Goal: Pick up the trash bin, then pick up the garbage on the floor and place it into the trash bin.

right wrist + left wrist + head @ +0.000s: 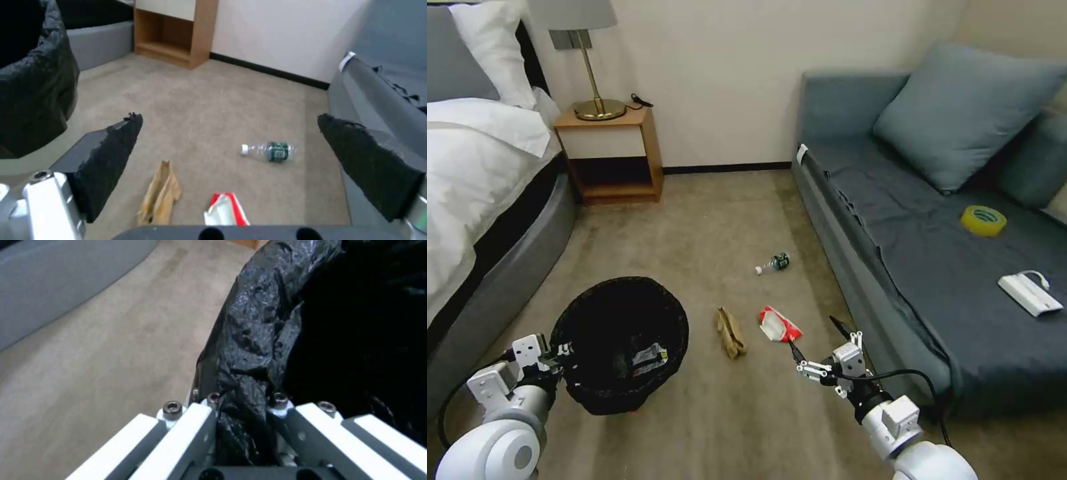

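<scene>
Gripping the trash bin (620, 343) by its near rim, the left gripper (564, 349) sits at the bin's left edge; in the left wrist view its fingers (195, 426) are closed on the crinkled black liner (253, 340) folded over that rim. The bin is over the carpet (707, 220), between the bed (480, 187) and the litter. A flat silvery item (647, 357) lies inside it.

The right gripper (817, 347) is low over the floor beside the sofa (934, 267), its jaws spread wide with nothing between them. Its padded fingertips (115, 150) frame the litter in the right wrist view.

Three pieces lie on the carpet. The red-and-white packet (779, 325) is nearest the right gripper, just ahead of it. The crumpled tan paper (730, 332) lies beside the packet, toward the bin. The small clear bottle (774, 263) lies on its side farther off, near the sofa's front edge, white cap pointing toward the bed.

On the sofa seat rest a yellow tape roll (983, 220) and a white box (1029, 295) with a cable.
</scene>
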Controlling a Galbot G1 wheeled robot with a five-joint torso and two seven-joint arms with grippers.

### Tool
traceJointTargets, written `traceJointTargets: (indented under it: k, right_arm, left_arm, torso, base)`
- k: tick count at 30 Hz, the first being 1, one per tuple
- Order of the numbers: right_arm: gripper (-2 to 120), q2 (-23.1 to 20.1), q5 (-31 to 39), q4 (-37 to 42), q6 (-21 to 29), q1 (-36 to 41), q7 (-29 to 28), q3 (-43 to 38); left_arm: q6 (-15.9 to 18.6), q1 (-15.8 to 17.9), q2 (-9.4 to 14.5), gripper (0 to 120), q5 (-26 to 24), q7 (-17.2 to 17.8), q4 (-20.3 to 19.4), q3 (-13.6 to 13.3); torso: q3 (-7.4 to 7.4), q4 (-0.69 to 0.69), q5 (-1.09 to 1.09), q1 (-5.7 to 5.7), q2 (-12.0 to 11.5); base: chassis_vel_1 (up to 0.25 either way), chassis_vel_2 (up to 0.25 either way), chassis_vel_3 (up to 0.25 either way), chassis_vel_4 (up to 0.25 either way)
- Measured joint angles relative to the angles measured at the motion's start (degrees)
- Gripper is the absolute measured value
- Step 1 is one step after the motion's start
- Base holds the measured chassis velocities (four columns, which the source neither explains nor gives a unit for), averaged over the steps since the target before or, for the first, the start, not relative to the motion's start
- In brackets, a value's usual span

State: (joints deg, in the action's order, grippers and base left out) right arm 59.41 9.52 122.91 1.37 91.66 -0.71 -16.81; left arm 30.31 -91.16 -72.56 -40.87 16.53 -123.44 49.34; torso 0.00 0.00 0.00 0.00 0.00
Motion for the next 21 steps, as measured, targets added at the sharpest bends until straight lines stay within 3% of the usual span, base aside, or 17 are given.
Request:
traceJointTargets:
  k: [7,12,18,21]
  right_arm:
    - [100,-1.2,-0.24,-1.79,-0.87,-1.29,0.99,1.38]
    - [100,-3.36,0.29,-4.76,-3.71,-3.64,2.81,4.07]
    - [100,-6.43,3.54,-10.32,-4.45,-9.8,4.16,10.82]
    - [100,-9.17,9.12,-13.27,-0.66,-17.54,3.33,18.52]
  left_arm:
    - [-0.02,0.21,0.74,3,-0.29,-0.11,0.79,0.55]
    - [-0.19,0.58,1.29,3,-0.22,-0.6,1.66,0.83]
    - [-0.39,0.73,1.62,3,0.13,-1.64,2.53,0.84]
    - [-0.68,0.91,2.04,3,0.39,-2.44,3.3,0.99]
  torso:
    - [0.0,0.0,0.0,0.0,0.0]
    - [0.01,0.0,0.0,0.01,0.0]
    - [-0.01,0.0,0.01,0.0,0.0]
    - [-0.01,-0.01,-0.01,0.0,0.0]
  base:
    - [-0.255,0.249,0.266,-0.253]
    - [-0.175,0.182,0.177,-0.131]
    - [-0.009,0.007,-0.002,-0.006]
    - [0.045,-0.053,-0.043,0.057]
